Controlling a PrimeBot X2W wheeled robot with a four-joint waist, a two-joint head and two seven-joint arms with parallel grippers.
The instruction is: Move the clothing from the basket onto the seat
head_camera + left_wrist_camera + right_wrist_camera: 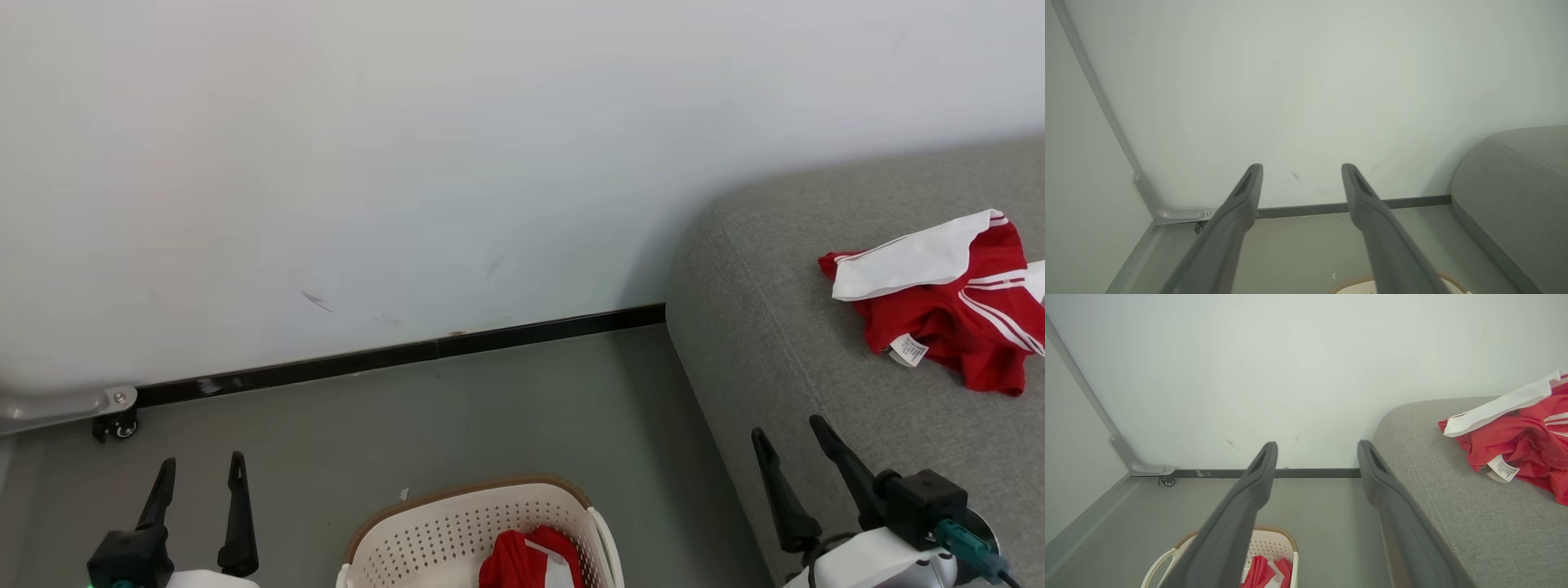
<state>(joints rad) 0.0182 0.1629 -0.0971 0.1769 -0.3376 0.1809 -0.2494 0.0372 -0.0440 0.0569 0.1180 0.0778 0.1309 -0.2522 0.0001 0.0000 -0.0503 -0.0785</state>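
A cream basket (457,523) with a brown rim stands on the floor at the bottom centre, and a red and white garment (526,559) lies inside it (1263,571). On the grey seat (816,343) at the right lies a second red garment (955,302) with white panels, stripes and a white tag (1515,441). My left gripper (200,469) is open at the lower left, left of the basket, holding nothing. My right gripper (790,433) is open over the seat's front edge, below the garment there, fingers apart and empty (1316,447).
A pale wall with a black skirting strip (392,355) runs behind the floor. A grey metal frame foot with a small castor (114,412) sits at the left by the wall. The grey floor lies between basket, wall and seat.
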